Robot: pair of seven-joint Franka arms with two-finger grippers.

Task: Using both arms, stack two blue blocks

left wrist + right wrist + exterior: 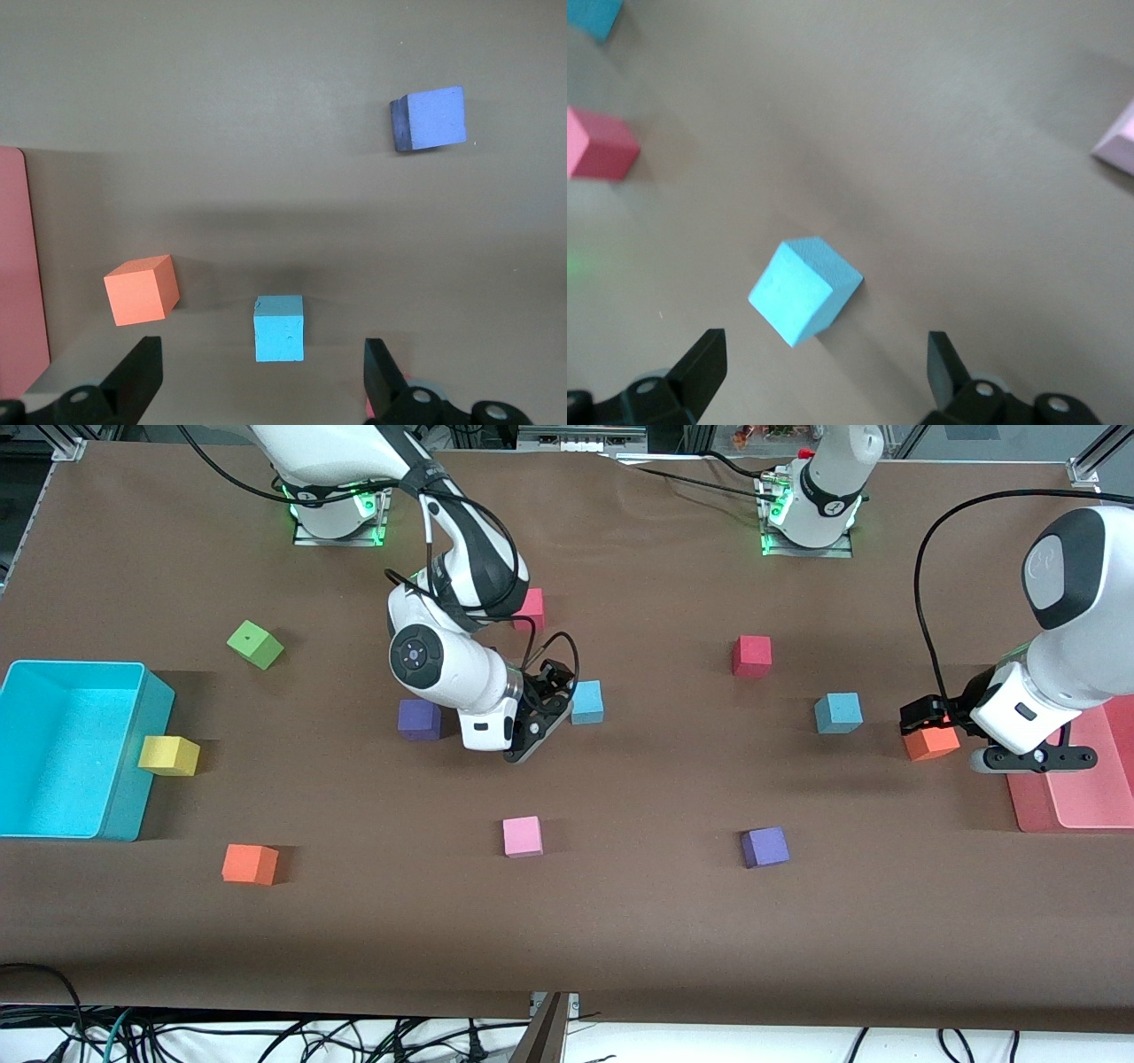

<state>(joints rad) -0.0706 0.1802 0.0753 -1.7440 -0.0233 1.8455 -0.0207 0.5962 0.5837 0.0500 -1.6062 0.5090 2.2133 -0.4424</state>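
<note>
blue blocks: two light sky-blue foam cubes, plain matte faces, no legible markings; both on the table, well apart.
first blue block (586, 701): just beside the right gripper (542, 722), near a purple cube (419, 719).
second blue block (838, 713): near the orange cube (930, 741).
right gripper: fingers spread wide, holding nothing.
left gripper (921, 717): over the orange cube, fingers apart, empty.

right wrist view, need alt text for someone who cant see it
The right gripper hangs open over the brown table, a light blue block lying between and just ahead of its fingertips. A red block and a pink block show at the edges.
</note>
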